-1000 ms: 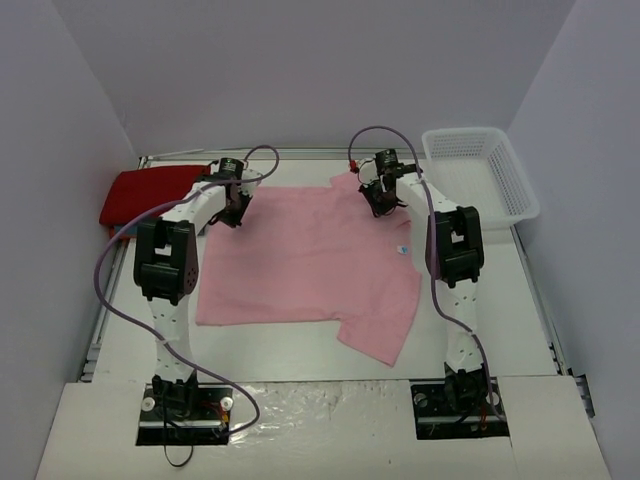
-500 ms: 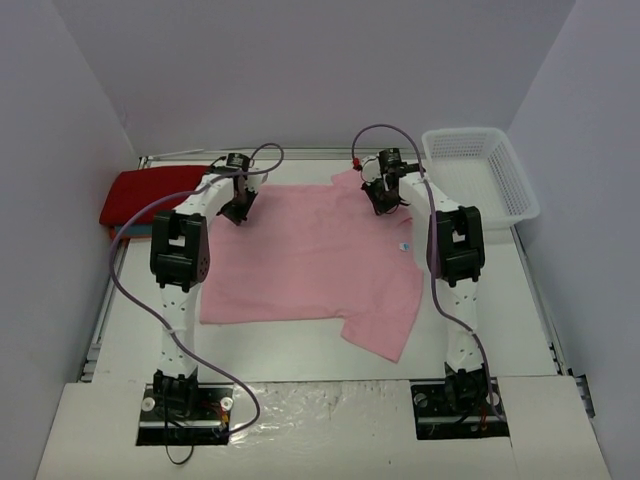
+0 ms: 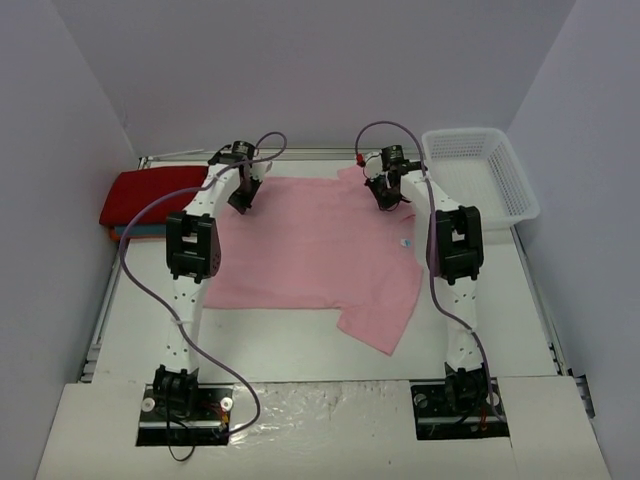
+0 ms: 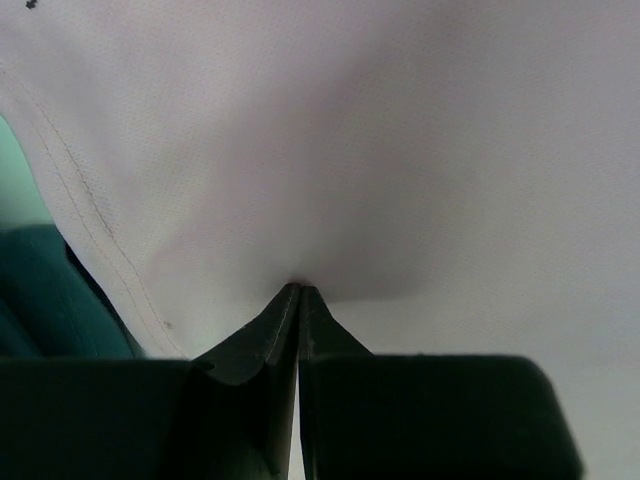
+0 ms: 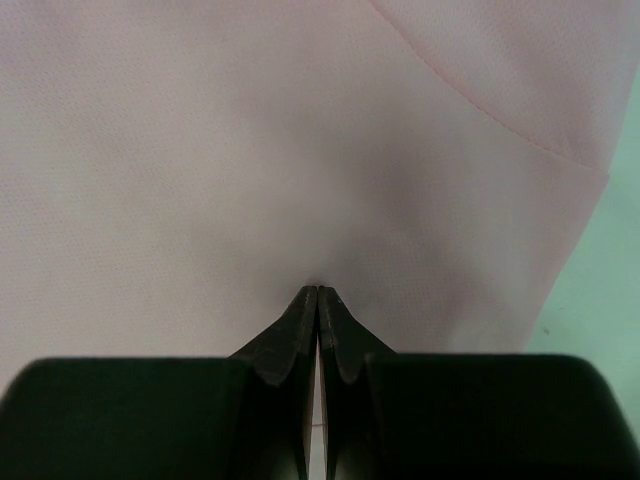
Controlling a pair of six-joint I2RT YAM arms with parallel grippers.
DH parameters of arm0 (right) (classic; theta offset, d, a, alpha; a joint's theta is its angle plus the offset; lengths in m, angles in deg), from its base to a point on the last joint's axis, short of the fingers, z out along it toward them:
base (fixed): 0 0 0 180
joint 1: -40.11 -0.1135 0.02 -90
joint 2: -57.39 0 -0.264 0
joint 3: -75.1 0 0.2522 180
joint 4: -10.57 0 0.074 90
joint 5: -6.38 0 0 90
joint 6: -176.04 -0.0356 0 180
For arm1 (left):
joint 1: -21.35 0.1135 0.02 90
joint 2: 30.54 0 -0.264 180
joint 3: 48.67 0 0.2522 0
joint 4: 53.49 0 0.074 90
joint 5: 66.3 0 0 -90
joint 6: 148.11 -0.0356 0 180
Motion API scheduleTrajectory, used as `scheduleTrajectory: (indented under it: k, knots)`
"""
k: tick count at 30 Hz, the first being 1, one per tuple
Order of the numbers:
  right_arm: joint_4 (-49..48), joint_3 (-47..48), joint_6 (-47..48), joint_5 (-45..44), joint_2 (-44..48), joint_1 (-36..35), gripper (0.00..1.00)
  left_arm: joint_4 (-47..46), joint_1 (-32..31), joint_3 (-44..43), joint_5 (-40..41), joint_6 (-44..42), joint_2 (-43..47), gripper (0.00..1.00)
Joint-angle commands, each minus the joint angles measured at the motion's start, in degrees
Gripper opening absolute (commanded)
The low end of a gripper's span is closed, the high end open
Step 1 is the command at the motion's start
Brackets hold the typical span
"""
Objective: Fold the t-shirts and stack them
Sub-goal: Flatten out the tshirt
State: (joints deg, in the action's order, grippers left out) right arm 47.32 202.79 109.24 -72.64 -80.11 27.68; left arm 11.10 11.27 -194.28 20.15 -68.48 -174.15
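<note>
The light pink t-shirt (image 3: 310, 250) lies spread flat mid-table, with one sleeve (image 3: 385, 315) at the near right. My left gripper (image 3: 241, 203) is shut on its far left edge; in the left wrist view the gripper (image 4: 299, 289) pinches the pink cloth (image 4: 400, 150). My right gripper (image 3: 386, 201) is shut on the far right edge; in the right wrist view the gripper (image 5: 317, 290) pinches the cloth (image 5: 250, 150). The red t-shirt (image 3: 145, 190) lies folded at the far left on the teal-blue one (image 3: 122, 232), which also shows in the left wrist view (image 4: 40, 290).
A white mesh basket (image 3: 480, 170) stands at the far right corner. Pale grey walls close in the table at the back and both sides. Cables loop above both arms.
Both grippers have moved toward the far edge, dragging the pink t-shirt away from the arm bases. The left arm has stretched out further.
</note>
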Motion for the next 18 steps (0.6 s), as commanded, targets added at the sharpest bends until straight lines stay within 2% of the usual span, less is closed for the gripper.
scheduleTrajectory:
  k: [1, 7, 11, 18]
  knots:
    - [3.38, 1.82, 0.00, -5.18, -4.71, 1.26, 0.00, 5.42, -0.72, -6.37, -1.81, 0.44, -3.60, 0.02]
    - [3.39, 6.56, -0.26, -6.94, -7.09, 1.79, 0.00, 5.95, -2.92, -13.42, -1.98, 1.40, -6.94, 0.03]
    - [3.47, 9.81, -0.70, -8.60, -9.02, 2.14, 0.00, 3.76, -3.88, -14.22, -2.87, 2.99, -6.77, 0.03]
    - [3.39, 15.97, -0.17, -8.79, -12.18, 2.06, 0.00, -0.11, -5.03, -17.02, 1.09, 2.38, -7.47, 0.03]
